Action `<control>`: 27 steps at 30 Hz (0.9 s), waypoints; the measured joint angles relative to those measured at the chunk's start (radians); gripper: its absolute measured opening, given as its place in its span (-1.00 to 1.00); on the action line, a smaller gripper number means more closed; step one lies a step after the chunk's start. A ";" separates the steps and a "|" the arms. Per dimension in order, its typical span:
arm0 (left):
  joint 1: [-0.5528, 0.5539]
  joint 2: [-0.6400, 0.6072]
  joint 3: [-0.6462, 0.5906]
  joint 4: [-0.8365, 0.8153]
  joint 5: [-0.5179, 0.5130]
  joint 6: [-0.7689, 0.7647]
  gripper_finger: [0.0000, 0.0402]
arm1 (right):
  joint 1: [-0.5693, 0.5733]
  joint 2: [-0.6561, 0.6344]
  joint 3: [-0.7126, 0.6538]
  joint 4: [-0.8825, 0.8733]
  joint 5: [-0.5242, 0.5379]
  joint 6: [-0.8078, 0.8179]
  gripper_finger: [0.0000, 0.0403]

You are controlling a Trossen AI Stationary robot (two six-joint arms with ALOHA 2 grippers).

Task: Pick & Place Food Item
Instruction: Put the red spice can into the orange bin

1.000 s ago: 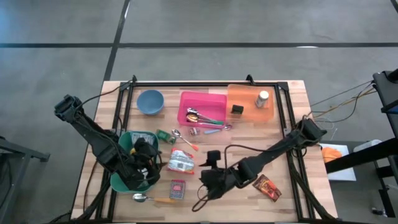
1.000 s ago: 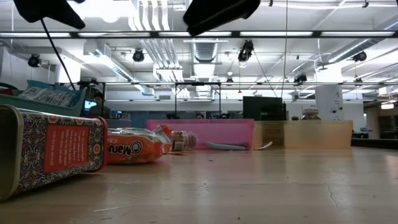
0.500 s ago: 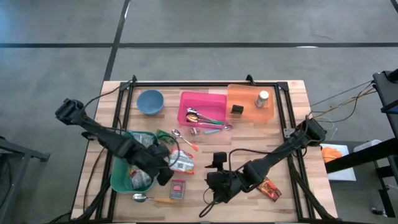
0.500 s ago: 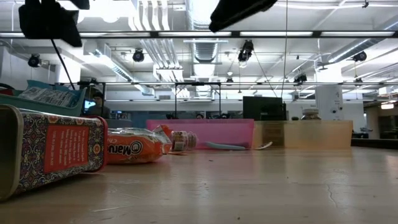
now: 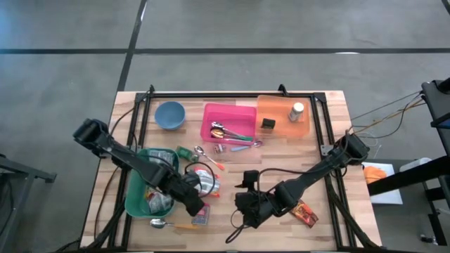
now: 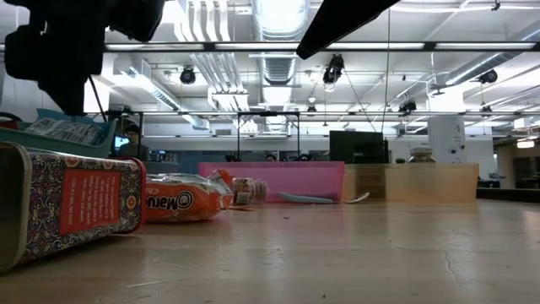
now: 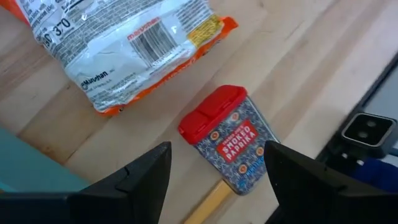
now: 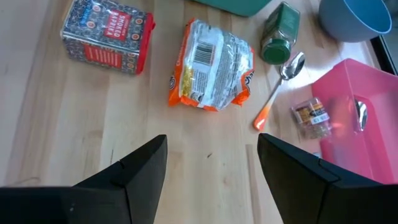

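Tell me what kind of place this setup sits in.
Probably a robotics lab in a large open industrial or office hall. The low view shows an exposed ceiling with ducts and strip lights; the high view shows a framed wooden table on bare concrete floor.

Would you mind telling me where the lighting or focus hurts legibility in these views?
Low view: ceiling lights glare, arms show as black silhouettes; paprika tin close, slightly soft. Left wrist view: paprika tin label sharp, left end effector dark. Right wrist view: even light, noodle packet readable.
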 joint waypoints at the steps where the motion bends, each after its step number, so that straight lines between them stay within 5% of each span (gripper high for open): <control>1: 0.000 0.008 0.000 0.000 0.000 -0.004 0.28 | 0.000 0.000 0.000 -0.002 0.000 0.000 0.23; 27: 0.049 0.056 -0.002 0.026 -0.023 -0.131 0.28 | 0.000 0.000 -0.003 -0.010 -0.004 0.008 0.23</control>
